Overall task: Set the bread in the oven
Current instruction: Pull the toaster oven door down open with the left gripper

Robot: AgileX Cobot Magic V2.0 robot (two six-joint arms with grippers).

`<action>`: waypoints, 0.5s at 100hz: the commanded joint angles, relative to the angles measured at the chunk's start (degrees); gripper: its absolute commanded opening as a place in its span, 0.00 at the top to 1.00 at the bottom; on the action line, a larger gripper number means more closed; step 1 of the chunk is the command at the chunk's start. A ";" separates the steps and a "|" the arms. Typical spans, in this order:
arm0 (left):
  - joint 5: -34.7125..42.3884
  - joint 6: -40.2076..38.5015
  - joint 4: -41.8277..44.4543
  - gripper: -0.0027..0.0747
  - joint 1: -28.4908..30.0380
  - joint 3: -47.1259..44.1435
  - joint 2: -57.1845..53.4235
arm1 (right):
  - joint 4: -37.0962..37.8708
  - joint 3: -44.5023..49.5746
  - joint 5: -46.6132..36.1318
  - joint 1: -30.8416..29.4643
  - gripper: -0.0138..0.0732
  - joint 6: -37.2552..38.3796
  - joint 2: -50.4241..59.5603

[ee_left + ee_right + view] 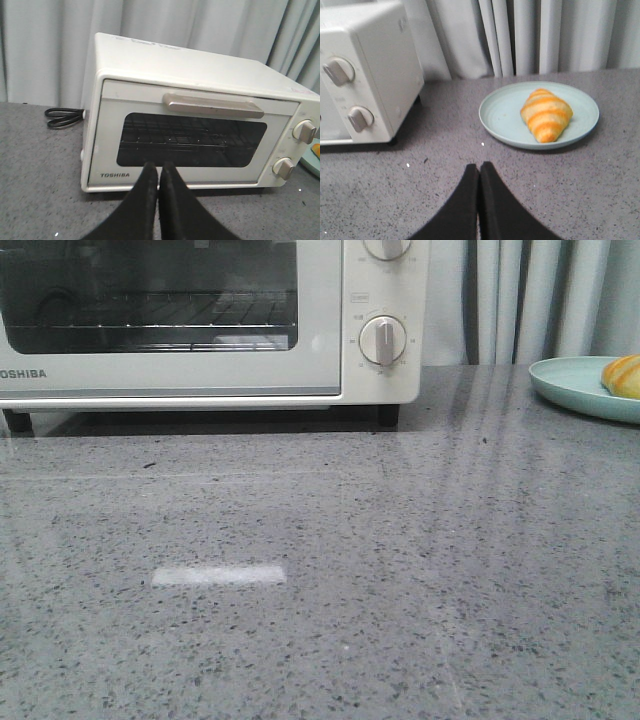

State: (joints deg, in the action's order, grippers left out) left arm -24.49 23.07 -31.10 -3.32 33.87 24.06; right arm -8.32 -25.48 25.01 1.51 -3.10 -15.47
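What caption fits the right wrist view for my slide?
Right pincer shut and empty over the grey counter, facing the striped croissant on its teal plate beside the Toshiba oven.

Closed oven (170,320), plated bread (623,376) apart.

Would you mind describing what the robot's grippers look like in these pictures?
Only the fingers show. The left gripper and the right gripper look alike: two matte black fingers each, broad at the base and tapering in a curve to narrow tips. No markings, cables or sleeves are visible, and the arms themselves are out of view.
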 commanded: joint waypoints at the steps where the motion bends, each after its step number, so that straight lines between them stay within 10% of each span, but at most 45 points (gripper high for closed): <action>1: 5.16 4.07 -2.66 0.99 -2.87 5.34 5.29 | -0.35 -2.84 -3.86 0.68 0.92 -1.28 -3.30; 50: 18.41 9.33 -0.43 0.99 -22.58 20.16 33.74 | -0.35 -2.84 -4.03 4.55 0.92 -1.28 -3.43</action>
State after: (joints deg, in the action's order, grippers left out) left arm -11.08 31.45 -32.12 -24.27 50.58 54.66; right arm -8.42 -26.07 25.14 6.00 -3.87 -17.89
